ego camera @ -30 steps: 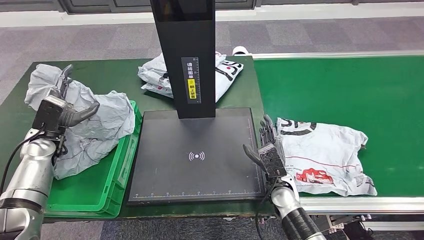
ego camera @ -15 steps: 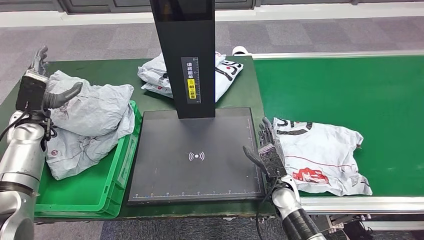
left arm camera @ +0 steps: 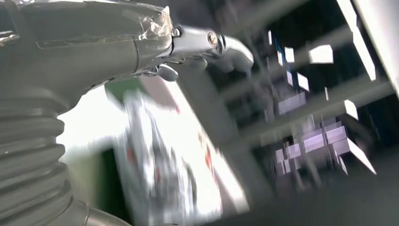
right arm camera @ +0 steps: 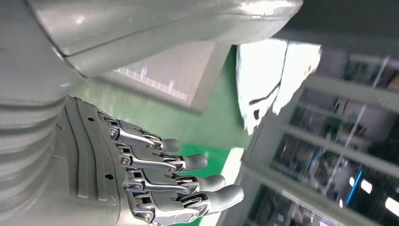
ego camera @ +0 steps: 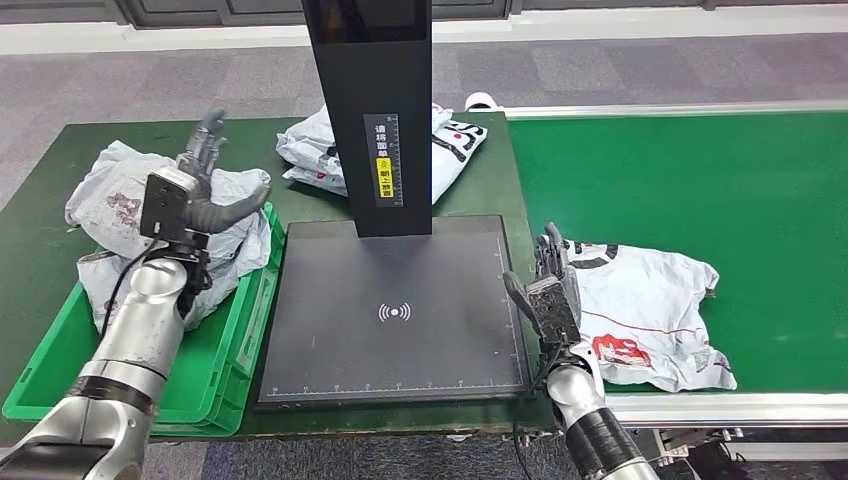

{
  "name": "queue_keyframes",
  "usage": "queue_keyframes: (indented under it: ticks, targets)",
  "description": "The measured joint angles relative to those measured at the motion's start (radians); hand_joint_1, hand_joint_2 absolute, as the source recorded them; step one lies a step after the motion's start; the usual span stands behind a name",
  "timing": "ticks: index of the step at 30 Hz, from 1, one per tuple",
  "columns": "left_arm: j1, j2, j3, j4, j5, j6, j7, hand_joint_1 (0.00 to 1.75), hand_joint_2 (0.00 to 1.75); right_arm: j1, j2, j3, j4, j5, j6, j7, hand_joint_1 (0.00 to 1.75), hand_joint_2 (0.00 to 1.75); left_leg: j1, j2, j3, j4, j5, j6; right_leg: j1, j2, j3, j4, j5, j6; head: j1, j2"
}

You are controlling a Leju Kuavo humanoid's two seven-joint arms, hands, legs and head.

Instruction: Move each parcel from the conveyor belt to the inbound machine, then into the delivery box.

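A crumpled grey parcel (ego camera: 118, 205) lies in the green delivery box (ego camera: 228, 345) at the left. My left hand (ego camera: 192, 188) hovers over the parcel's right side, fingers spread and holding nothing; the left wrist view is blurred, with the thumb (left arm camera: 214, 44) outstretched. A white parcel with red print (ego camera: 650, 305) lies on the green conveyor belt (ego camera: 700, 170). My right hand (ego camera: 550, 298) stands upright at that parcel's left edge, empty, fingers apart (right arm camera: 188, 181). Between both hands sits the black inbound machine platform (ego camera: 395, 310).
The machine's black post (ego camera: 372, 110) rises behind the platform. Another white parcel (ego camera: 450, 140) lies behind it, partly hidden. The conveyor's metal front rail (ego camera: 720, 408) runs along the near edge. A dark green table (ego camera: 40, 260) surrounds the box.
My left arm swung right, from beyond the box's left side to over the grey parcel's right side. The right hand edged right against the white parcel, which slid slightly left.
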Motion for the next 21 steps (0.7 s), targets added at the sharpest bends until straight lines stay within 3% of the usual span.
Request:
queue_keyframes:
  ticks: [5,9,15,21]
  targets:
    - [0.032,-0.112,-0.121,0.048,0.015,-0.074,-0.016,0.0,1.75,-0.03,-0.014,-0.018,0.017,0.082,-0.123,0.073,0.0,1.75,-0.002,-0.003,-0.001,0.0,0.001,0.001,-0.001,-0.002,0.001,0.0,0.0,0.001,0.0,0.0]
    - [0.045,-0.206,-0.204,0.134,0.022,-0.081,-0.017,0.0,1.75,-0.06,-0.034,-0.026,0.062,0.218,-0.197,0.198,0.0,1.75,-0.002,-0.002,-0.001,0.0,0.0,0.003,-0.002,-0.002,0.001,0.0,0.0,0.002,0.0,0.0]
    - [0.05,-0.29,-0.274,0.27,0.017,-0.01,-0.012,0.0,1.75,-0.086,-0.084,-0.031,0.167,0.556,-0.216,0.551,0.0,1.75,-0.003,-0.003,-0.001,0.0,0.0,0.003,-0.002,-0.002,0.0,0.0,0.0,0.002,0.0,0.0]
    - [0.049,-0.331,-0.278,0.355,0.026,0.02,-0.004,0.0,1.75,-0.087,-0.138,-0.054,0.28,0.813,-0.079,0.866,0.0,1.75,-0.002,-0.003,-0.002,0.0,-0.001,0.004,-0.002,-0.002,0.0,0.0,-0.001,0.003,0.0,0.0]
